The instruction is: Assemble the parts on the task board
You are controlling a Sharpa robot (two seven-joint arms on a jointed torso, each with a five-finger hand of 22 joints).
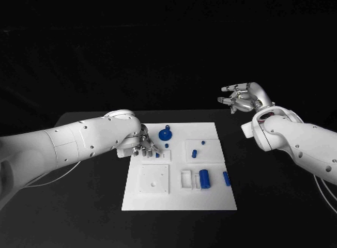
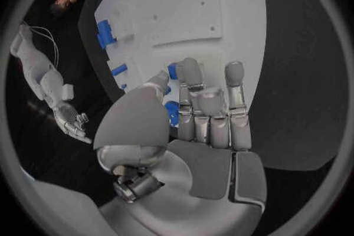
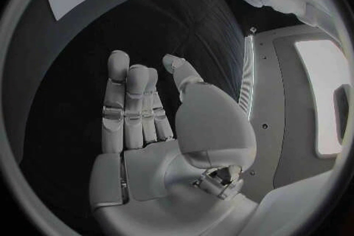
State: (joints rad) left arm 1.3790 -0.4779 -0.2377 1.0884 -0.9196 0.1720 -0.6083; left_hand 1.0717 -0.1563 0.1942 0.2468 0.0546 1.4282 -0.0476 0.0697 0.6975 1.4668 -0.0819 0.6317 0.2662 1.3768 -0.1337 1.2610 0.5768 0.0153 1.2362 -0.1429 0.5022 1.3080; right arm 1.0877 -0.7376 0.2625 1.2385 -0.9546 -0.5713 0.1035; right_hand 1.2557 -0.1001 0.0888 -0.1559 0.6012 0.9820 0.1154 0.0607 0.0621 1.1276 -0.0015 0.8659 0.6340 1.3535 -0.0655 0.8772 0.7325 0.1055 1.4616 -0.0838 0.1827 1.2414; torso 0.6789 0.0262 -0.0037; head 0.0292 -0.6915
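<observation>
Board: the task board [image 1: 213, 199] was a flat white rectangular plate, matte, lying mid-table on the black table [image 1: 87, 217].
Square plates: I counted 3 raised white squares on it. The near-left square [image 1: 155, 179] was the biggest, w/ small holes; the far-right square [image 1: 201, 149] carried a small blue peg [image 1: 194, 153]; the third, the far-left one, sat by my left fingers.
Blue parts: approx 8 seen from the head cam. A round knob-like piece [image 1: 165, 135] at the far middle, w/ a tiny blue bit just beyond it; a stubby cylinder [image 1: 204, 179] near-right, lying beside a white bracket [image 1: 189, 179]; a thin bar [image 1: 227, 178] right of that, close to the board's right edge; one small piece at my left fingertips.
Left hand: my left hand [image 1: 142, 145] was over the board's far-left part, silver fingers [image 2: 212, 115] bent and partly spread, pointing down at the board. A small blue part [image 2: 171, 111] showed between thumb and fingers; looked pinched, but I can't tell for sure.
Right hand: my right hand [image 1: 242, 99] was up off the table, far right, well apart from the board. Fingers [image 3: 127, 103] were close together, thumb apart, nothing in it.
Finish: hands smooth metallic silver, arms glossy white.
</observation>
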